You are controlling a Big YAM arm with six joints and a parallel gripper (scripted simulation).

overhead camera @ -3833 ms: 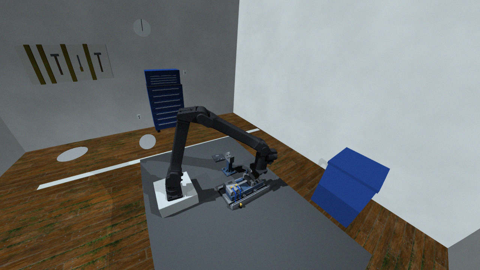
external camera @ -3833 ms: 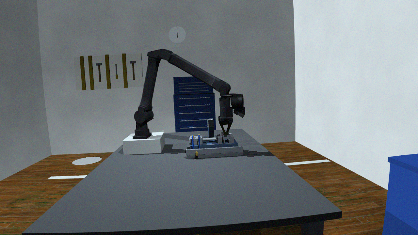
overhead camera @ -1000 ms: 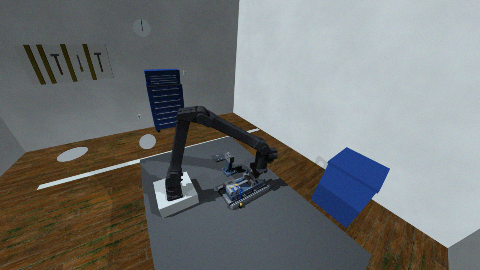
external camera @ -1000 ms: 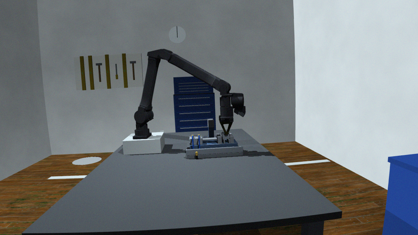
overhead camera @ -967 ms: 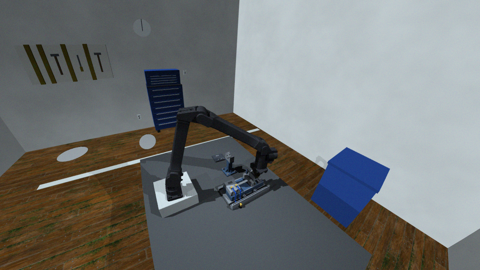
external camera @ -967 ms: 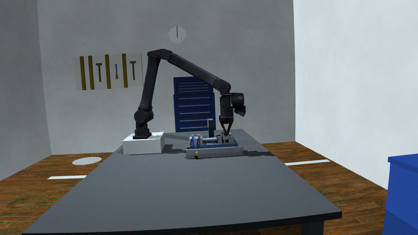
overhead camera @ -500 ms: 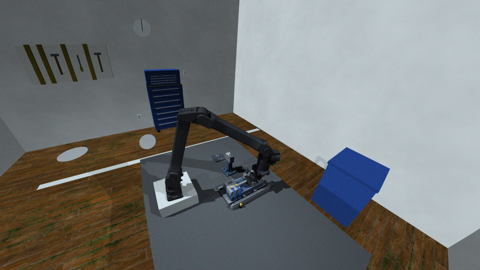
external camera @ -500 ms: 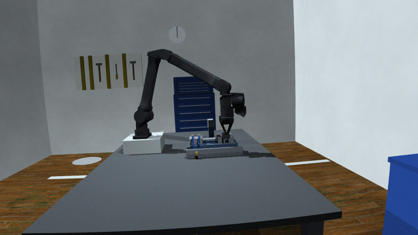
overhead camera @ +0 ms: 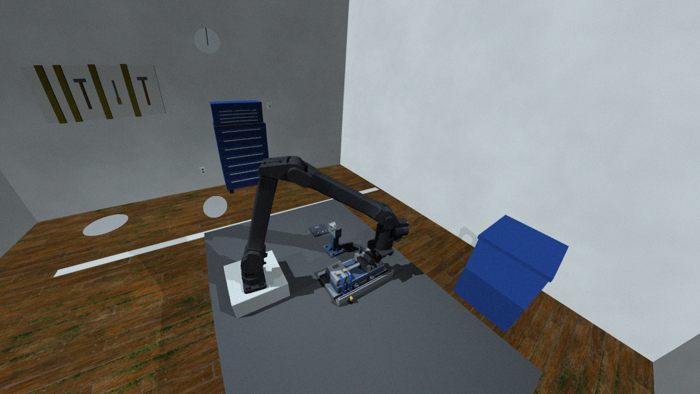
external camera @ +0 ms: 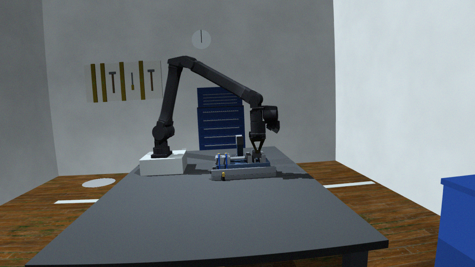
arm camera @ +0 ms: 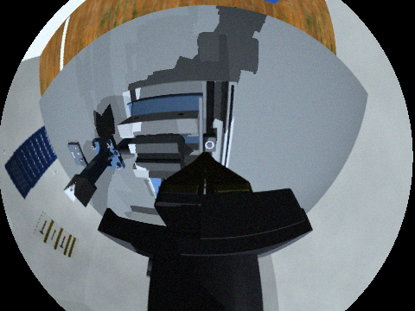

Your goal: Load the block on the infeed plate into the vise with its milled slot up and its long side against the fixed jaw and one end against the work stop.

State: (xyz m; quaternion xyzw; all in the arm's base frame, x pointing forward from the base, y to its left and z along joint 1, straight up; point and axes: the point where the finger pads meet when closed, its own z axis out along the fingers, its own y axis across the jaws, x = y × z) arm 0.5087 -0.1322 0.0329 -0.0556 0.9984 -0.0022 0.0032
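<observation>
The vise (overhead camera: 354, 278) stands on the dark table, with its air cylinder and blue hoses (external camera: 221, 158) at the left end in the exterior view. My gripper (external camera: 257, 150) points straight down over the vise's other end, near the fixed jaw, with its fingers shut to a point and nothing between them. A dark grey block (overhead camera: 364, 259), which looks like the part, lies between the jaws right under the fingertips. I cannot tell whether its slot faces up. In the wrist view the shut fingertips (arm camera: 204, 162) hang just above the vise (arm camera: 173, 121). The infeed plate (overhead camera: 319, 229) lies bare behind.
The V-block stand (overhead camera: 335, 242) rises on a blue base just behind the vise. The arm's white base block (overhead camera: 256, 286) sits to the left of the vise. A blue bin (overhead camera: 508, 272) stands on the floor to the right of the table.
</observation>
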